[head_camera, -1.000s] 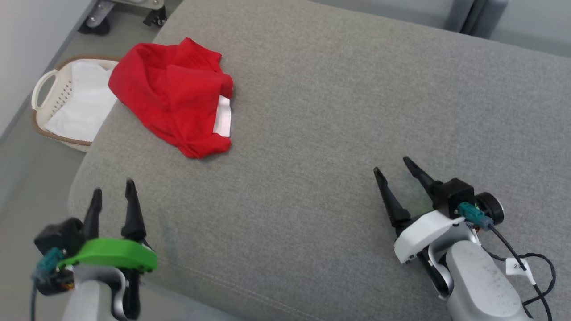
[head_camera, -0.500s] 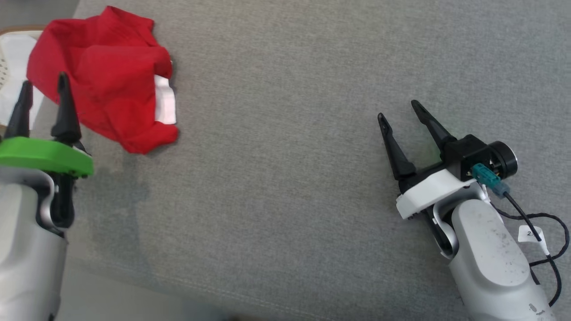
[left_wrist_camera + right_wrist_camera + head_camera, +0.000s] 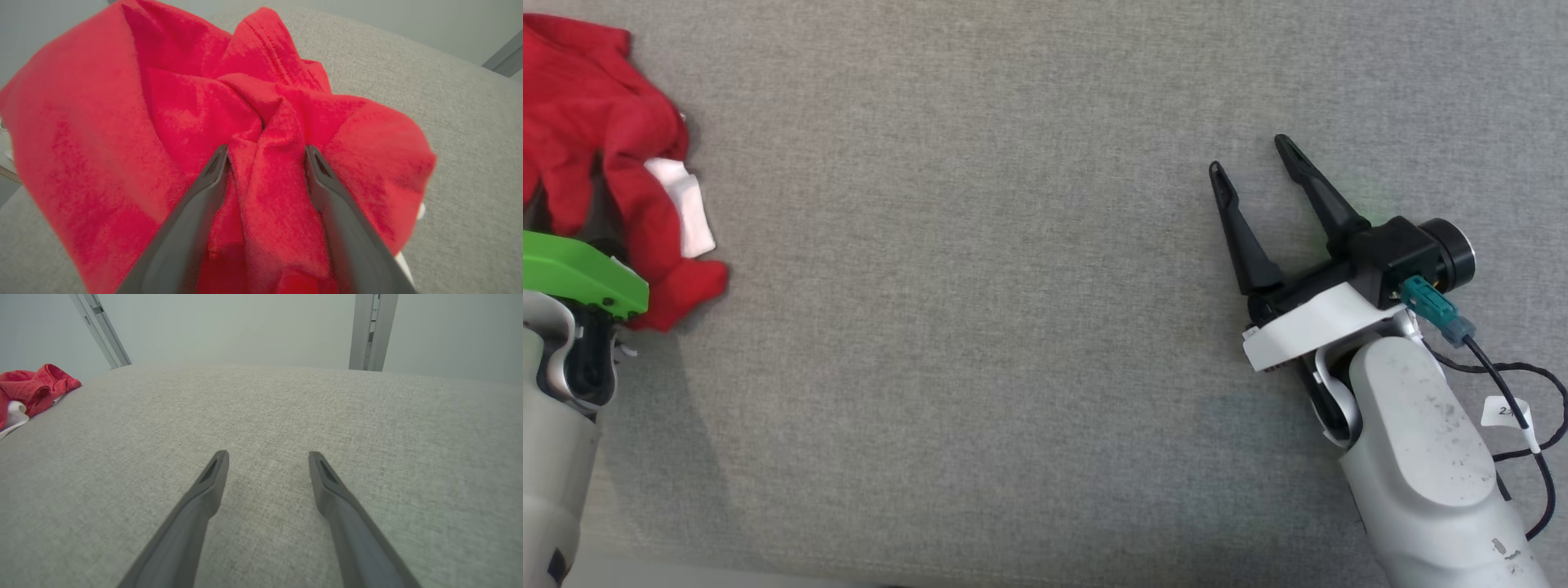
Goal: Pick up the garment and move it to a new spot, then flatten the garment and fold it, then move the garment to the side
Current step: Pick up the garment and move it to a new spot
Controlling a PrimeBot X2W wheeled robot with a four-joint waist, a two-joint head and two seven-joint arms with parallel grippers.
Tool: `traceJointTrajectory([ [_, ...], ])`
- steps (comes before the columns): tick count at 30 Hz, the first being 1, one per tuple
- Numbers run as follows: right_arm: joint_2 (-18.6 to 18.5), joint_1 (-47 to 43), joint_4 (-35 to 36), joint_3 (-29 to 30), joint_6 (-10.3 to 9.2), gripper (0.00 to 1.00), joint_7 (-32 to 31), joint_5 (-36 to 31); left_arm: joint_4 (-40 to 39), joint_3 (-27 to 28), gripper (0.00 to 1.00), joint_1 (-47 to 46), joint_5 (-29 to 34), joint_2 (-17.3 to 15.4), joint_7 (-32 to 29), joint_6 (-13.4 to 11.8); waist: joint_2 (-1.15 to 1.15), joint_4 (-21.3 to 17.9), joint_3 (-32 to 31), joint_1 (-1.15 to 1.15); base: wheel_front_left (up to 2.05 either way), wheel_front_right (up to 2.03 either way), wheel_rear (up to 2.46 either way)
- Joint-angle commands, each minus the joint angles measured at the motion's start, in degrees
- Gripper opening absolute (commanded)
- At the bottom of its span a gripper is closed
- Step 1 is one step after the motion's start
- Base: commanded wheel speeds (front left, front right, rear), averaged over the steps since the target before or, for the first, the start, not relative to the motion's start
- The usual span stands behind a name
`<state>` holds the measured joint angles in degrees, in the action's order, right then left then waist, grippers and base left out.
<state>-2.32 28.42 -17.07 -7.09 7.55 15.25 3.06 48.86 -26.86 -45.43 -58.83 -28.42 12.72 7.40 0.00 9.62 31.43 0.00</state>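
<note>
red garment (image 3: 580, 106) bunched on cushion (image 3: 980, 286), far left. left end effector (image 3: 265, 153) open, fingers straddling a raised fold, pressed into cloth. right end effector (image 3: 1250, 153) open over grey cushion, well apart.

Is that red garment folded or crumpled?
Crumpled: the garment sits in a bunched heap of ridges and creases on the cushion.
</note>
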Motion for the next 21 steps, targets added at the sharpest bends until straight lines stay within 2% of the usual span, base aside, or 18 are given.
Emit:
traceJointTrajectory([
  [1, -1.1, -2.4, -2.0, 0.8, -0.13, 1.0, -0.2, 0.3, 0.7, -1.0, 0.0, 0.7, -1.0, 0.2, 0.3, 0.1, 0.0, -1.0, -0.3, 0.0, 0.0, 0.0, 0.0],
  [8, -0.8, -4.0, -2.0, 1.0, -0.12, 1.0, -0.2, 2.0, -2.8, -3.0, 0.0, 2.0, -0.1, -1.6, 2.6, 0.1, 0.0, -1.1, -5.2, 0.0, 0.0, 0.0, 0.0],
  [14, -0.7, -6.2, -2.3, 0.9, -0.12, 1.0, -0.1, 4.3, -14.1, 3.0, 0.0, 3.1, 6.1, -2.8, 2.5, 0.1, 0.0, -2.5, -11.2, 0.0, 0.0, 0.0, 0.0],
  [17, -0.7, -7.8, -2.5, 1.1, -0.12, 1.0, -0.1, 5.4, -20.5, 5.5, 0.0, 3.5, 8.0, -1.3, 2.5, 0.1, 0.0, -4.3, -14.1, 0.0, 0.0, 0.0, 0.0],
  [21, -0.7, -9.9, -2.8, 0.7, -0.12, 1.0, -0.1, 6.9, -27.2, 5.4, 0.0, 4.3, 8.7, 1.1, 2.5, 0.1, 0.0, -7.7, -16.9, 0.0, 0.0, 0.0, 0.0],
])
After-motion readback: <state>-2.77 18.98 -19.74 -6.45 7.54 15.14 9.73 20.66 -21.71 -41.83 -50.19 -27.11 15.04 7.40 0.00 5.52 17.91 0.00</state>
